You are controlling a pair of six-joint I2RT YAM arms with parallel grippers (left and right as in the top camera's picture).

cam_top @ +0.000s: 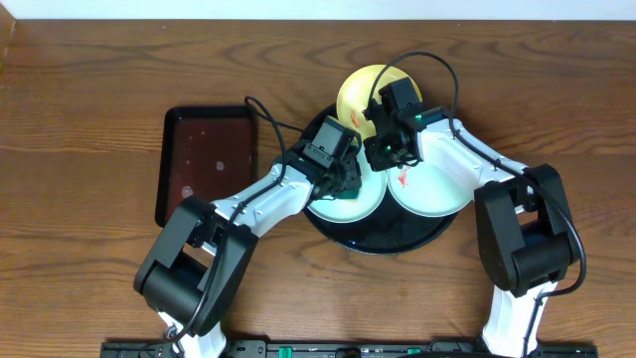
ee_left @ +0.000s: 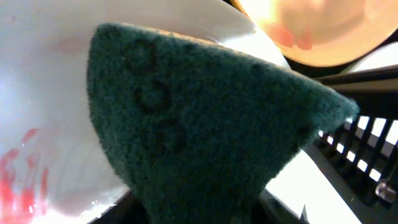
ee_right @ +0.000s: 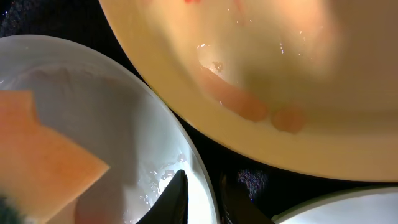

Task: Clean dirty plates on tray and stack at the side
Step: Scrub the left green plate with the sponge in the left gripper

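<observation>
On the black tray (cam_top: 388, 239) lie a pale yellow plate (cam_top: 358, 91) at the back and two white plates. My left gripper (cam_top: 343, 179) hovers over the left white plate (cam_top: 348, 207), opening around a green sponge (ee_left: 205, 112) that fills its view. Red smears mark that plate (ee_left: 37, 93) beside the sponge. My right gripper (cam_top: 381, 154) pinches the same plate's rim (ee_right: 202, 162), with one finger (ee_right: 177, 199) inside and the other under the edge. The sponge's orange side (ee_right: 43, 162) is tilted up off the plate. The yellow plate (ee_right: 280, 74) carries orange smears.
The right white plate (cam_top: 442, 184) has a red smear near its left edge. A small rectangular dark-brown tray (cam_top: 209, 164) lies on the wooden table to the left. Both arms crowd together over the middle of the black tray.
</observation>
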